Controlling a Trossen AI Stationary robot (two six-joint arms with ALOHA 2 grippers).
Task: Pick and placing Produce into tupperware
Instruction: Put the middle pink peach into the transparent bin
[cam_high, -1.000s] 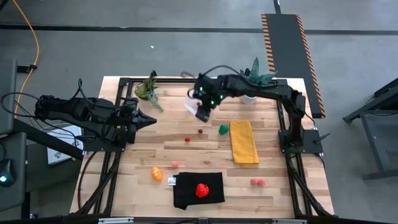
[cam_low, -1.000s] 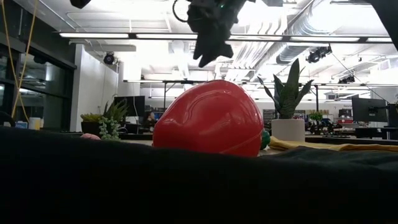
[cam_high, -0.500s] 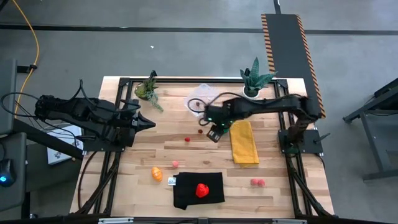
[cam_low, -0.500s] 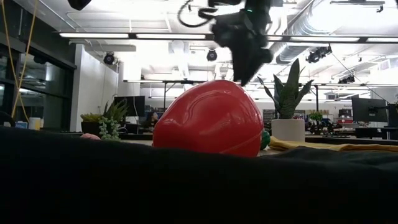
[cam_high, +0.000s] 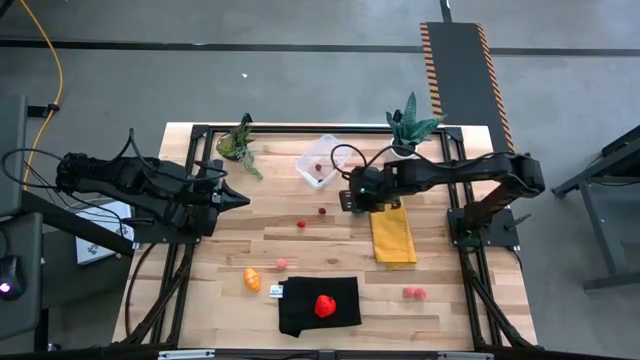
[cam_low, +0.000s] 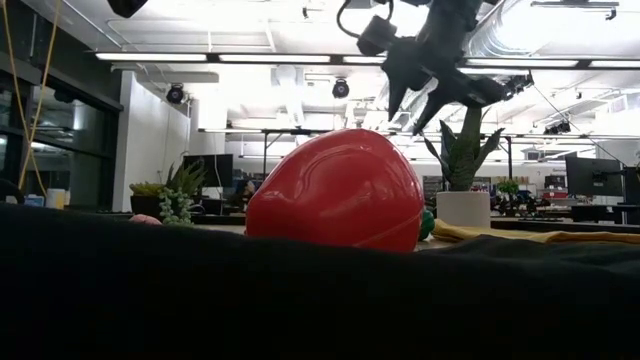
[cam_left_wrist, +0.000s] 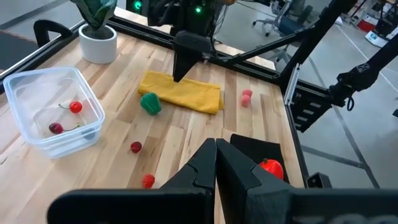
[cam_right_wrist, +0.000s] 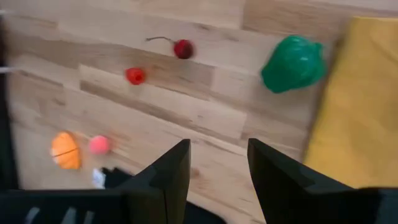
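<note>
The clear tupperware (cam_high: 320, 160) stands at the table's far middle with a red and a dark berry inside; it also shows in the left wrist view (cam_left_wrist: 53, 118). My right gripper (cam_high: 353, 198) is open and hangs above the green piece (cam_right_wrist: 292, 62), which lies beside the yellow cloth (cam_high: 392, 228); in the low view the right gripper (cam_low: 408, 115) is well above the table. A dark berry (cam_high: 322, 211), a red berry (cam_high: 301, 225), a pink piece (cam_high: 282, 264) and an orange piece (cam_high: 252, 279) lie on the wood. The red strawberry (cam_high: 324, 305) rests on a black cloth (cam_high: 300, 312). My left gripper (cam_high: 243, 199) is shut and empty at the left.
A leafy plant (cam_high: 238, 143) stands at the far left and a plant in a white pot (cam_high: 405, 135) at the far right. Two pink-red pieces (cam_high: 412, 293) lie near the front right. The black frame rails (cam_high: 200, 135) run around the table's edges.
My right gripper has gone from over the tupperware toward the table's right and near side, and now hangs over the green piece by the yellow cloth. The tupperware, hidden under the arm a second ago, now shows uncovered.
</note>
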